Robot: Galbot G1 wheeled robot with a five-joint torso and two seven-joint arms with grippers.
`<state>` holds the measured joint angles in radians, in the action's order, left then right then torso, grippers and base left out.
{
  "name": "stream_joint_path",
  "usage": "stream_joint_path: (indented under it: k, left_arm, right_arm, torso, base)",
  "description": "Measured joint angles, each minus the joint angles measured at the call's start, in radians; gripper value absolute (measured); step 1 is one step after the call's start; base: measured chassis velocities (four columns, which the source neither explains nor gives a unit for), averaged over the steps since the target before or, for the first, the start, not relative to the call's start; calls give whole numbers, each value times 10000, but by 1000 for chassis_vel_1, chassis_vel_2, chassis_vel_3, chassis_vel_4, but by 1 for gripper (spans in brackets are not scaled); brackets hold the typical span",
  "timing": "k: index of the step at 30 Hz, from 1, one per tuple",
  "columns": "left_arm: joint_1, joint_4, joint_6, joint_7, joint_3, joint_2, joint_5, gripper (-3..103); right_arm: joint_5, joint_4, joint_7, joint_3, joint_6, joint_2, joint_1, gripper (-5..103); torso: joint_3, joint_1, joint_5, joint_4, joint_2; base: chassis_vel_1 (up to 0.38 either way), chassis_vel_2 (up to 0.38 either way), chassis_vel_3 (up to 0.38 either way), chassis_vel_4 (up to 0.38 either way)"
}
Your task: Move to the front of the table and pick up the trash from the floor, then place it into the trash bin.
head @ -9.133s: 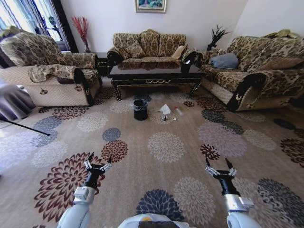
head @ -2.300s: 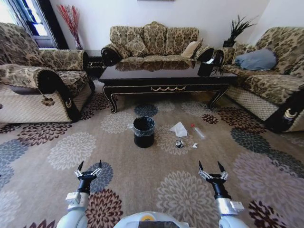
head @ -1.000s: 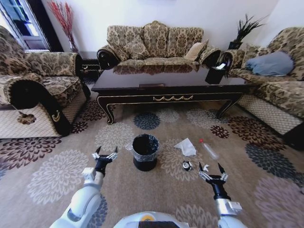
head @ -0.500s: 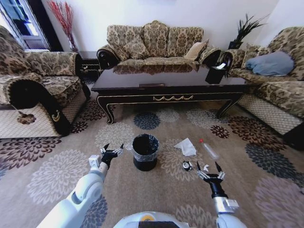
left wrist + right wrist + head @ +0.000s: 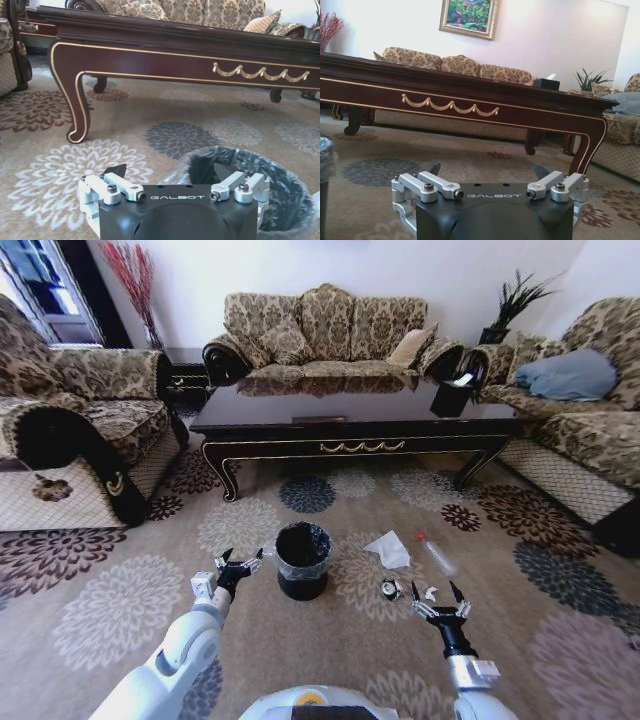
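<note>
A wheeled robot faces the long dark bench with gold scroll trim, which spans the upper middle of the head view, a patterned sofa behind it. At the centre of the frame, on the floral carpet, stands the black trash bin with its glossy liner folded over the rim. The trash lies on the carpet just right of centre: a crumpled white tissue right of the bin, a clear tube with a red cap further right, and small black-and-white scraps just below the tissue. The left end effector hovers just left of the bin, its two fingers spread apart and empty; the left wrist view shows the same end effector with the bin's rim directly beyond it and the bench's curved leg behind. The right end effector, lower right of centre, is near the scraps, its fingers likewise spread with nothing between them, as the right wrist view confirms.
</note>
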<state>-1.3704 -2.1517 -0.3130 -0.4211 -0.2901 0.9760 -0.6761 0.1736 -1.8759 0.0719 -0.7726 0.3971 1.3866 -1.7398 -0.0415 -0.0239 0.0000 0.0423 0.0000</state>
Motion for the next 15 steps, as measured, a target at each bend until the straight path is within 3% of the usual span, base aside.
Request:
stream_joint_path:
  k: [3, 15]
  left_arm:
    - [35, 60, -2, 6, -22, -43, -7, 101]
    - [263, 389, -72, 6, -358, -181, -256, 94]
  right_arm:
    - [15, 0, 0, 14, 6, -11, 14, 100]
    - [62, 41, -7, 101, 42, -92, 45, 100]
  torso:
    - [0, 0, -1, 0, 0]
    - [0, 0, -4, 0, 1]
  base:
    - [-190, -181, 197, 194]
    - [-154, -151, 147, 153]
